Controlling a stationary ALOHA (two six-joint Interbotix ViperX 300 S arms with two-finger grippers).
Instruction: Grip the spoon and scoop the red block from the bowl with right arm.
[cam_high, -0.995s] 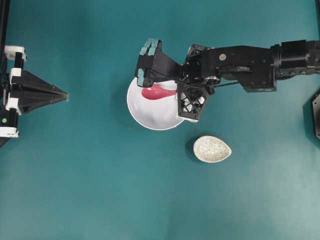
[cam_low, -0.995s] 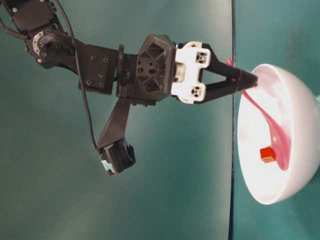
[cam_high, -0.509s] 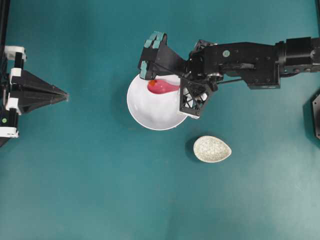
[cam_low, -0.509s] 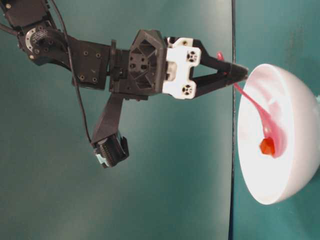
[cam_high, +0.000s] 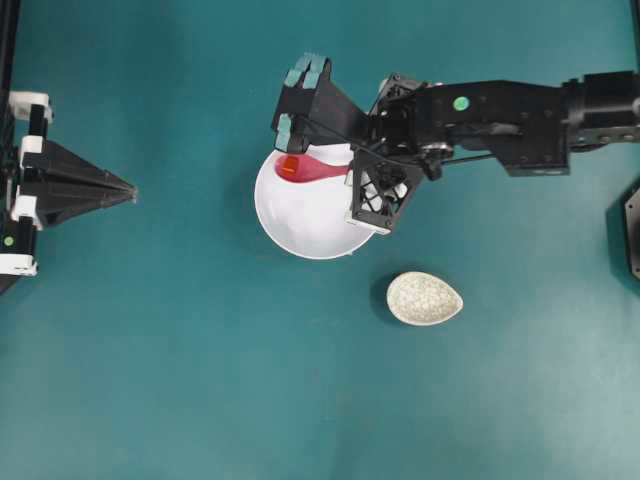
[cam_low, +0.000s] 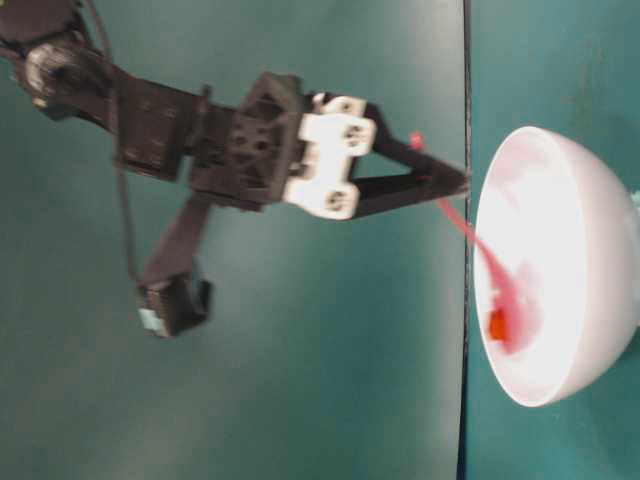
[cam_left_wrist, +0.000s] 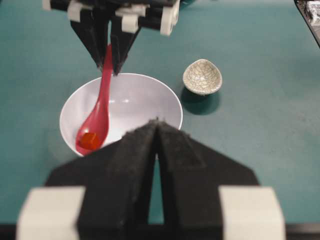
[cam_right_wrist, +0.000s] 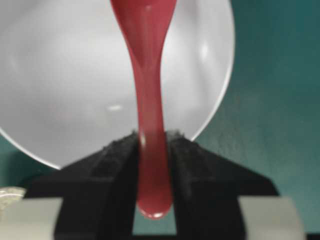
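The glossy pink-red spoon (cam_left_wrist: 100, 107) reaches down into the white bowl (cam_left_wrist: 145, 100), its scoop near the bowl's left rim. Inside that scoop sits the red block (cam_left_wrist: 90, 140), a tiny orange-red cube. My right gripper (cam_right_wrist: 152, 137) is shut on the spoon's handle (cam_right_wrist: 150, 100), whose end pokes out behind the fingertips. From overhead, the right gripper (cam_high: 352, 172) hangs over the bowl's (cam_high: 300, 240) upper right edge, with the spoon (cam_high: 315, 172) pointing left and the block (cam_high: 288, 165) at its tip. My left gripper (cam_high: 130, 190) rests shut at the far left, away from the bowl.
A small oval crackle-patterned dish (cam_high: 425, 298) stands on the teal table to the lower right of the bowl. A black fixture (cam_high: 630, 230) sits at the right edge.
A second ago the block lay in the bowl beside the spoon; now it rides in the scoop. The right arm has shifted the spoon toward the bowl's upper-left rim. The left arm is still.
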